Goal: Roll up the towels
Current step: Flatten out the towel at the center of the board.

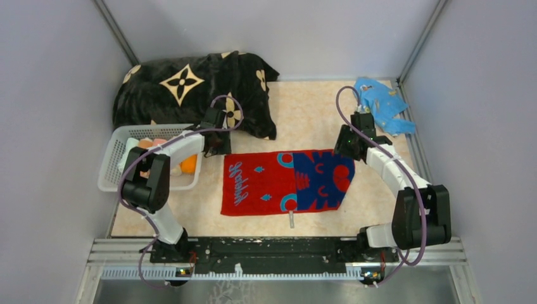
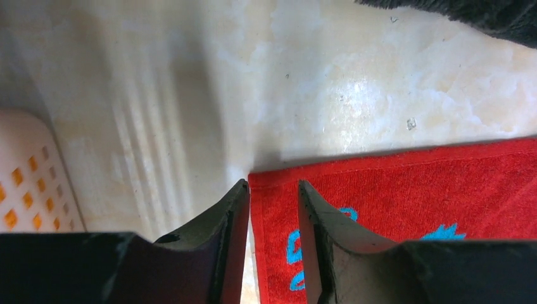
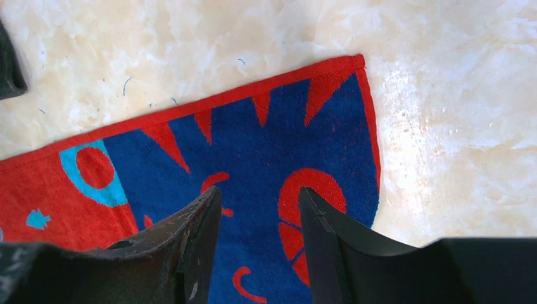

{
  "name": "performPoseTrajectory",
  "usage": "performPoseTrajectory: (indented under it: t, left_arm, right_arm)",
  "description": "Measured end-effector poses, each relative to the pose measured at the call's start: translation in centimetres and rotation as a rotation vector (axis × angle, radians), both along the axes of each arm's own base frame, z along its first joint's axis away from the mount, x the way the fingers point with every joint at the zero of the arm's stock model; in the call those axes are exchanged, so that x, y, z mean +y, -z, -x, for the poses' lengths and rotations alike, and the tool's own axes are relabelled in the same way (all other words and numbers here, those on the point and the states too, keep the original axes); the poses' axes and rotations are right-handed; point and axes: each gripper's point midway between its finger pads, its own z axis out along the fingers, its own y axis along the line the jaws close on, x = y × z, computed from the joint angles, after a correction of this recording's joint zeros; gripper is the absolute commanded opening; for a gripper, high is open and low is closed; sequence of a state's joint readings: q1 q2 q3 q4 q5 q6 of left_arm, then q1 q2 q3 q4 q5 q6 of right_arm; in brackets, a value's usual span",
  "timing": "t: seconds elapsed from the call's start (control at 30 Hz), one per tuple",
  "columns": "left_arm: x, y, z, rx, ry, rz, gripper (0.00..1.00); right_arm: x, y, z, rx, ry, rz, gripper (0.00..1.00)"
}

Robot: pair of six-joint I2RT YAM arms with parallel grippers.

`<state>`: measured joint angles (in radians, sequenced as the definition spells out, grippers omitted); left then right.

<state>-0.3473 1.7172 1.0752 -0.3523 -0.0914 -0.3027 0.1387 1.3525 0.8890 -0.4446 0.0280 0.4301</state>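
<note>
Basket (image 1: 113, 158) towels (image 1: 188, 164) partly behind left arm (image 1: 166, 151)

Top camera looks down on my whole worktop (image 1: 310, 117) from behind; both wrist cameras sit close over far corners of the shared red towel (image 1: 266, 183).

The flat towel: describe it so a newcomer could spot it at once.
On the marbled beige table, look at the near middle, in front of the black blanket. The towel lies spread flat there, the only cloth that is red with a dark blue end.
</note>
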Motion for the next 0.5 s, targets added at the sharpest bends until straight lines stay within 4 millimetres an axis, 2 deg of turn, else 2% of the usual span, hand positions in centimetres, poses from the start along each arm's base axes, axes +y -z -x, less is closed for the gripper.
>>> performPoseTrajectory:
  t: [0.13,0.33,0.5]
  left_arm:
    - [-0.1,0.9,-0.1,0.034,0.012,-0.012,0.4]
    - [0.4,2.2,1.0,0.097,0.012,-0.039,0.4]
    - [0.6,2.2,0.8,0.103,0.005,-0.054,0.41]
  right_arm:
    - [0.1,0.2,-0.1,-0.001,-0.003,-0.004,0.49]
    - [0.2,0.8,0.2,0.007,-0.009,-0.01,0.49]
    - [0.4,0.8,0.0,-0.001,-0.014,-0.018,0.49]
